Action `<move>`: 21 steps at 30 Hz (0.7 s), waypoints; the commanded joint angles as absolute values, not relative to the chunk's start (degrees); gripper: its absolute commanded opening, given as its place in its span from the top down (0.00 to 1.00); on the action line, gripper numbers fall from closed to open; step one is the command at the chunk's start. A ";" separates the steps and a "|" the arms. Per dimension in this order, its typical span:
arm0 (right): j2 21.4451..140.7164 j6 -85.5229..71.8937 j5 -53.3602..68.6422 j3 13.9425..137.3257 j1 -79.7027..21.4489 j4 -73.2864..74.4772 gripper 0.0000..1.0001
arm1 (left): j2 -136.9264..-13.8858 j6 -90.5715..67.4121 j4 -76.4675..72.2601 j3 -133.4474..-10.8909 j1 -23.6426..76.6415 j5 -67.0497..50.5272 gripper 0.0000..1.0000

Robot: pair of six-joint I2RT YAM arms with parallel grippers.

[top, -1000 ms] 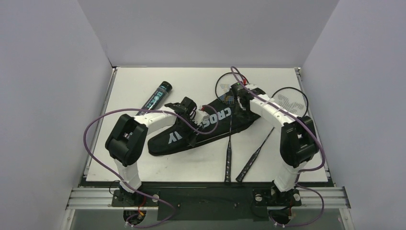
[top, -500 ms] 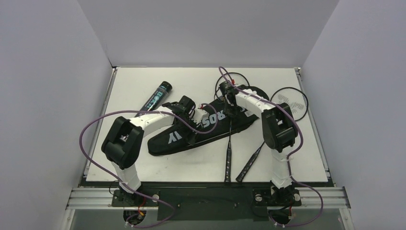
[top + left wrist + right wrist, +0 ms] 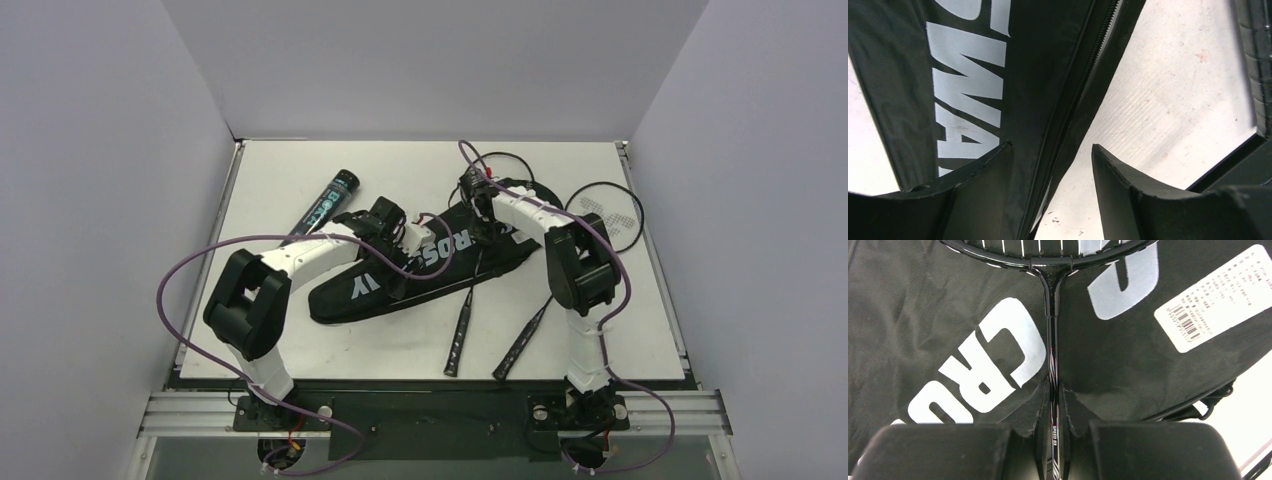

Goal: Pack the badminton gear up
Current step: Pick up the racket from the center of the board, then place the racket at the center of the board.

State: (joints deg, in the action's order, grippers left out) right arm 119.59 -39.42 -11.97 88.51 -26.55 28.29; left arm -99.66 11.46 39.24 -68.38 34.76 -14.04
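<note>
The black bag (image 3: 372, 283) lettered CROSSWAY lies slantwise mid-table. One racket (image 3: 462, 325) lies across its wide end, head (image 3: 497, 168) toward the back. My right gripper (image 3: 484, 232) is shut on that racket's thin shaft (image 3: 1050, 340), just below the throat, right over the bag (image 3: 948, 315). A second racket (image 3: 604, 213) lies on the table at the right, its handle (image 3: 520, 346) pointing to the front. The long teal-printed tube (image 3: 327, 202) rests at the back left. My left gripper (image 3: 1050, 150) stands open astride the bag's zip edge (image 3: 1068, 115), gripping nothing.
A white barcode label (image 3: 1215, 295) is stuck on the bag. Purple cables loop from both arms over the table (image 3: 620, 330). Grey walls close in the left, back and right sides.
My right gripper has shut on the racket shaft, and that racket's handle has swung to the left. The left arm has shifted slightly toward the back and stays open.
</note>
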 commanded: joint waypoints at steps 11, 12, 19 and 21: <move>94.26 -41.56 -16.86 70.91 -16.38 32.03 1.00 | -99.62 13.61 39.33 -73.43 34.59 -13.13 0.30; 92.84 -41.92 -17.13 68.77 -15.66 32.00 1.00 | -99.82 13.49 39.63 -73.58 34.65 -13.45 0.29; 90.02 -43.18 -18.82 61.73 -9.94 30.56 1.00 | -98.54 14.17 39.43 -73.69 35.52 -11.29 0.16; 90.21 -43.50 -18.60 60.37 -9.33 28.95 1.00 | -97.53 11.84 38.95 -73.31 35.45 -10.13 0.08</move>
